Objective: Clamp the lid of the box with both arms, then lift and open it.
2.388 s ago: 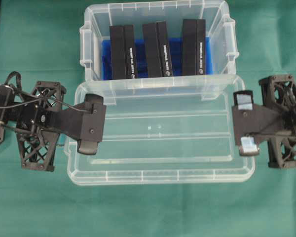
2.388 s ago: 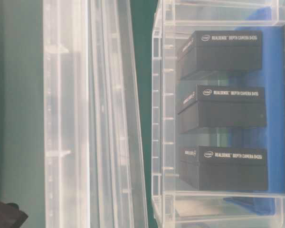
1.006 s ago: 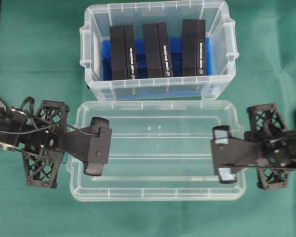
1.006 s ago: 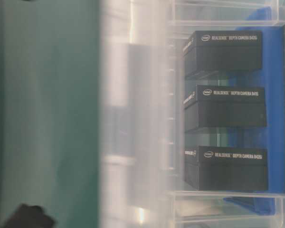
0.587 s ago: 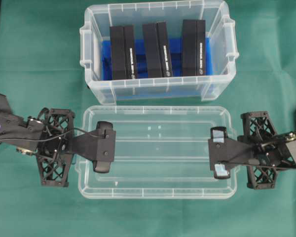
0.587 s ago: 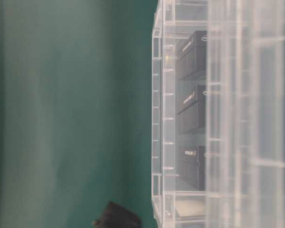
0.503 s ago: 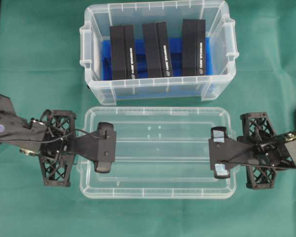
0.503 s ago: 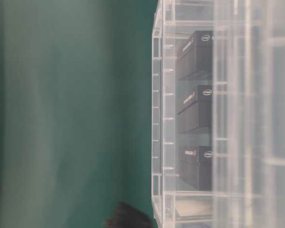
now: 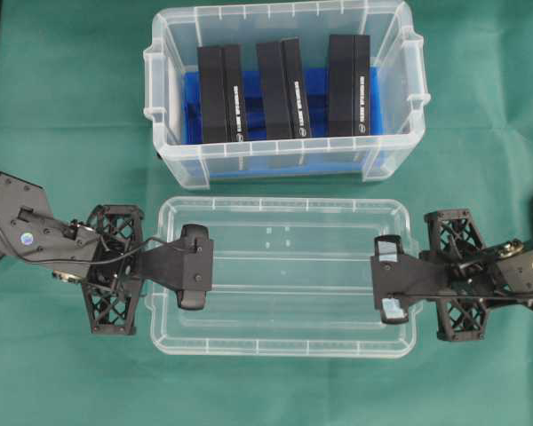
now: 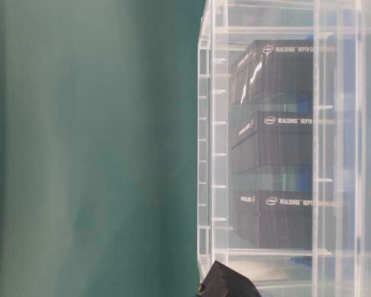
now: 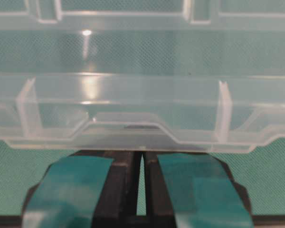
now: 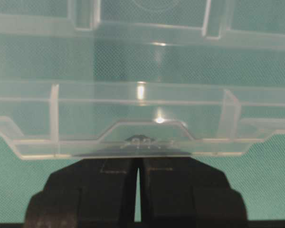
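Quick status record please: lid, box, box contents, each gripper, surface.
lid: off the box, in front of it, held at both short ends
box: open, on the green cloth
contents: three black blocks on a blue bottom
left gripper: shut against lid's left rim
right gripper: shut against lid's right rim

The lid [image 9: 284,275] lies before the box [image 9: 284,93], apart.

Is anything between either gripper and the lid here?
Nothing visible. The left gripper and right gripper each sit shut against an end of the lid, which lies apart from the box.
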`<action>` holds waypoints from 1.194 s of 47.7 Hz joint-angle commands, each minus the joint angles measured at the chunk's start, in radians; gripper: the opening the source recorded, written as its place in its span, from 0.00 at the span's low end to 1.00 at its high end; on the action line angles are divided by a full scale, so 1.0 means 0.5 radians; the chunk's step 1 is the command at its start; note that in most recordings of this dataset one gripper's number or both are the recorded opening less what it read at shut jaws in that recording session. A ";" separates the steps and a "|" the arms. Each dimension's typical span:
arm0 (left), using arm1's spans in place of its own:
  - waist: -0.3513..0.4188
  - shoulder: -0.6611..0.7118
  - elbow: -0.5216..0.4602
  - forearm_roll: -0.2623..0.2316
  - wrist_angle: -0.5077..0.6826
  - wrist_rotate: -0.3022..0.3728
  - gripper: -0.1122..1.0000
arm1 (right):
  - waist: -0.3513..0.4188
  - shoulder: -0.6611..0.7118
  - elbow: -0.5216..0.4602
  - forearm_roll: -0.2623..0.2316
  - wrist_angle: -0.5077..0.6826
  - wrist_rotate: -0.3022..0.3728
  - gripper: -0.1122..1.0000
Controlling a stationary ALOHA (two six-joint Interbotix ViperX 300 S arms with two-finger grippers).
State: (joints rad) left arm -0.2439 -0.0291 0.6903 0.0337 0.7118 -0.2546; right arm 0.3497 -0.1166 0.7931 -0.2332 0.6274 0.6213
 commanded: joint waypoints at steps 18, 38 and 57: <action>-0.025 -0.083 0.025 0.012 -0.107 -0.098 0.11 | -0.003 -0.104 0.015 -0.034 -0.055 0.083 0.10; -0.120 -0.236 0.245 0.012 -0.107 -0.261 0.11 | 0.067 -0.341 0.242 -0.031 -0.031 0.206 0.10; -0.138 -0.285 0.193 0.012 -0.104 -0.261 0.11 | 0.074 -0.371 0.178 -0.043 -0.009 0.196 0.10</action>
State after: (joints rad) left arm -0.3037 -0.1396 0.8191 0.0368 0.6611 -0.3896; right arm 0.3804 -0.2807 0.9173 -0.2516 0.6182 0.7225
